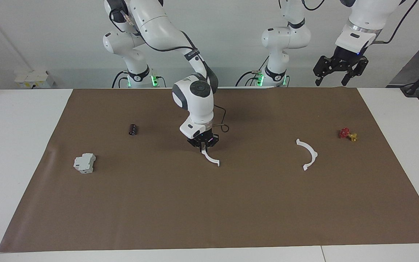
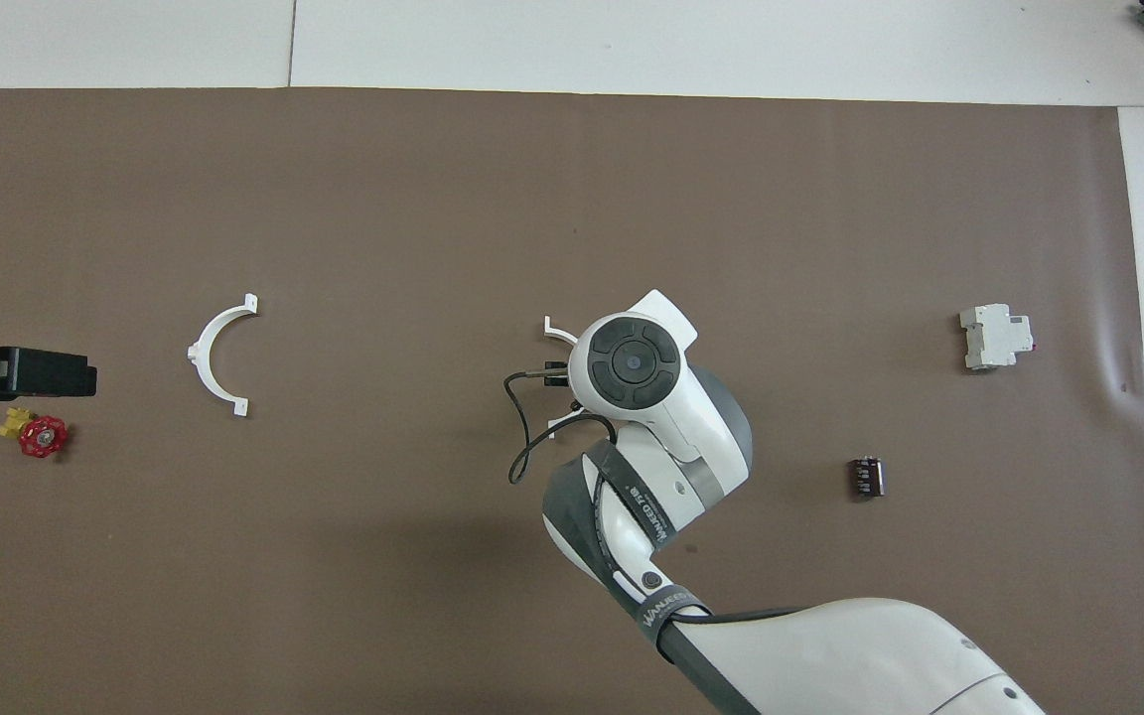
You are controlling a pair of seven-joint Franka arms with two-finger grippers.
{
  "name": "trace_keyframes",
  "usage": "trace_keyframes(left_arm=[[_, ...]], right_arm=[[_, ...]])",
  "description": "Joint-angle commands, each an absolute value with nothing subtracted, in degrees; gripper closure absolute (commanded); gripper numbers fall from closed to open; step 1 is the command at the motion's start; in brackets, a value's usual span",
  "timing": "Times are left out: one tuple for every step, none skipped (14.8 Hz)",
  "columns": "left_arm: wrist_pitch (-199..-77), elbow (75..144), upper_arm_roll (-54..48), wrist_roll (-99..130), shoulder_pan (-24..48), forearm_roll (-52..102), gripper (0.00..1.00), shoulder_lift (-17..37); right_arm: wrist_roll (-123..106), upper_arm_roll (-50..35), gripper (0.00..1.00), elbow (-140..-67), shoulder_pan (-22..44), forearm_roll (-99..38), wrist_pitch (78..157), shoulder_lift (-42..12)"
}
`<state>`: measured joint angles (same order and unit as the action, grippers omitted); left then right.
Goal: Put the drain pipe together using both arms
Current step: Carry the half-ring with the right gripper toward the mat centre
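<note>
One white half-ring arc [image 1: 211,158] of the drain pipe hangs from my right gripper [image 1: 204,145], which is shut on the arc's middle over the middle of the brown mat. The arc is close to the mat; I cannot tell whether it touches. In the overhead view the right arm hides most of this arc [image 2: 554,330]. The second half-ring arc [image 1: 308,154] lies flat on the mat toward the left arm's end and also shows in the overhead view [image 2: 217,353]. My left gripper [image 1: 332,80] waits open and raised at the left arm's end, near the robots [image 2: 16,369].
A grey-white blocky box [image 1: 84,162] and a small black cylinder [image 1: 133,129] lie toward the right arm's end. A red and yellow valve piece [image 1: 347,134] lies near the left arm's end, beside the second arc. The brown mat [image 1: 209,211] covers the table.
</note>
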<state>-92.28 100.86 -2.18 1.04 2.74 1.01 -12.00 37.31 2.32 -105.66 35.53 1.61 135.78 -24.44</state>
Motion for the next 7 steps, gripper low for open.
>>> trace_keyframes(left_arm=[[-92.4,102.0,-1.8,0.4,2.8,1.9,0.0,-13.1],[-92.4,102.0,-1.8,0.4,2.8,1.9,0.0,-13.2],[-92.4,102.0,-1.8,0.4,2.8,1.9,0.0,-13.2],[-92.4,102.0,-1.8,0.4,2.8,1.9,0.0,-13.2],[-92.4,102.0,-1.8,0.4,2.8,1.9,0.0,-13.2],[-92.4,102.0,-1.8,0.4,2.8,1.9,0.0,-13.2],[-92.4,102.0,-1.8,0.4,2.8,1.9,0.0,-13.2]], right_arm=[[38.5,2.5,1.0,-105.8,35.9,2.9,138.4,-25.0],[38.5,2.5,1.0,-105.8,36.0,2.9,138.9,-25.2],[38.5,2.5,1.0,-105.8,36.0,2.9,139.4,-25.4],[38.5,2.5,1.0,-105.9,36.1,2.9,140.1,-25.7],[38.5,2.5,1.0,-105.9,36.1,2.9,140.1,-26.0],[38.5,2.5,1.0,-105.9,36.1,2.9,140.1,-26.0],[38.5,2.5,1.0,-105.9,36.1,3.0,140.1,-26.0]])
